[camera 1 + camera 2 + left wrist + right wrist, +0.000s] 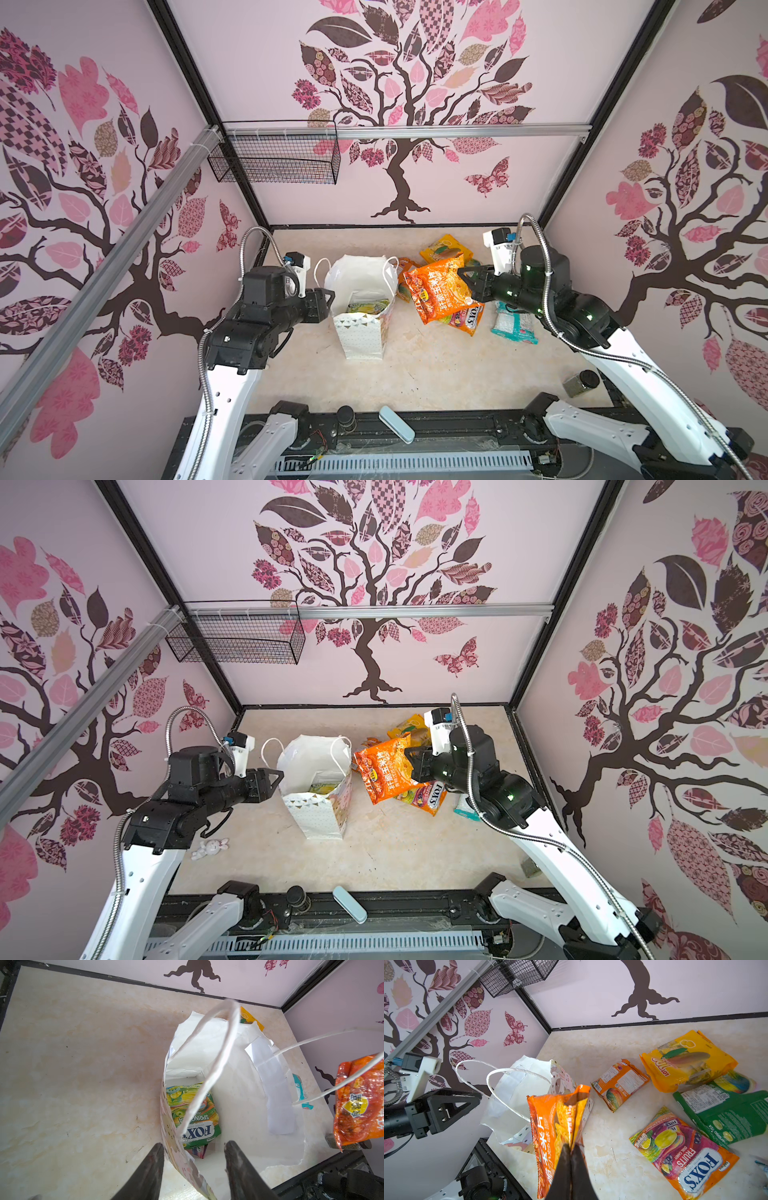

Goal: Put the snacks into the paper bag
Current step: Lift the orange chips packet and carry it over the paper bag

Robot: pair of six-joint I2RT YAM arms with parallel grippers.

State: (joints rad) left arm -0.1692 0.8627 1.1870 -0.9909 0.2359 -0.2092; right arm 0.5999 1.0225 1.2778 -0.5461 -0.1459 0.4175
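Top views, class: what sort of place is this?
Likely a robot test booth: tree-print wall panels box in a table, with left arm and right arm mounted at its front.

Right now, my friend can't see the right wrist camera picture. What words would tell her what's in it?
The right end effector pinches an orange snack packet, holding it beside the open white paper bag. Other packets lie on the table: small orange, yellow, green and FOX'S candy.
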